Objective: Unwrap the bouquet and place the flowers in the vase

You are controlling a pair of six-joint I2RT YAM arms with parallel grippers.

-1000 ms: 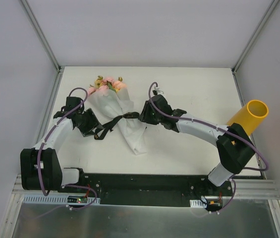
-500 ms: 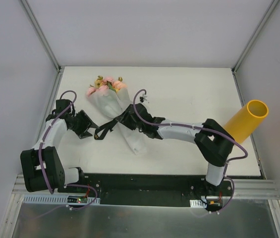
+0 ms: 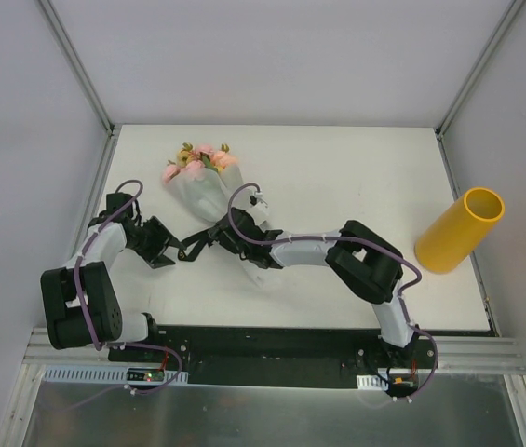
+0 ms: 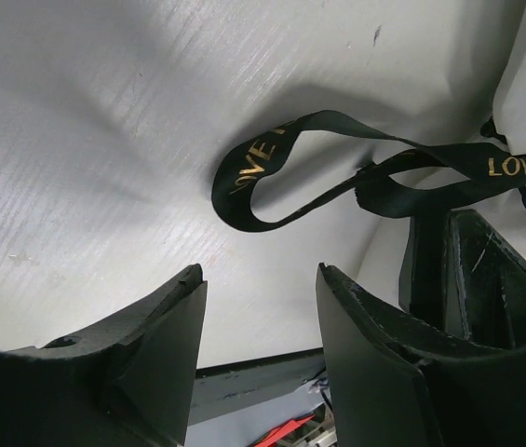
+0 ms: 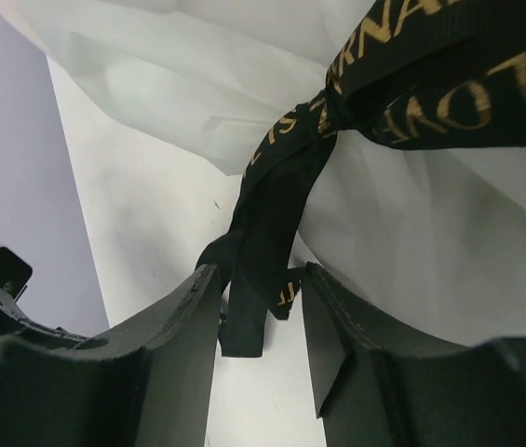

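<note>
1. The bouquet (image 3: 209, 191) is seen lying flat on the counter (image 3: 337, 168), left of centre, with its axis running from 11 o'clock to 5 o'clock.
2. The flowers (image 3: 197, 160), pink and yellow, are packed at the 11 o'clock end of the bouquet. They are enclosed by the white paper (image 3: 253, 261), which narrows to a tip at the 5 o'clock end.
3. A black ribbon (image 3: 199, 245) with gold lettering is tied round the middle of the paper, and its tails are spread over the counter toward 8 o'clock.
4. The left hand (image 3: 165, 251) is held low at 9 o'clock of the bouquet, just beside the ribbon tails. Its fingers are parted and nothing is gripped between them. In the left wrist view a ribbon loop is seen on the counter beyond the fingertips, apart from them.
5. The right hand (image 3: 228, 235) is placed at the tied middle of the bouquet, against the paper. Its fingers are spread, and a ribbon tail is seen hanging in the gap between them. Whether the pads are touched by the tail cannot be told.
6. The vase (image 3: 456, 233), a plain yellow cylinder, is stood at the 3 o'clock edge of the counter with its open mouth up. It is well apart from the bouquet and from both hands.
</note>
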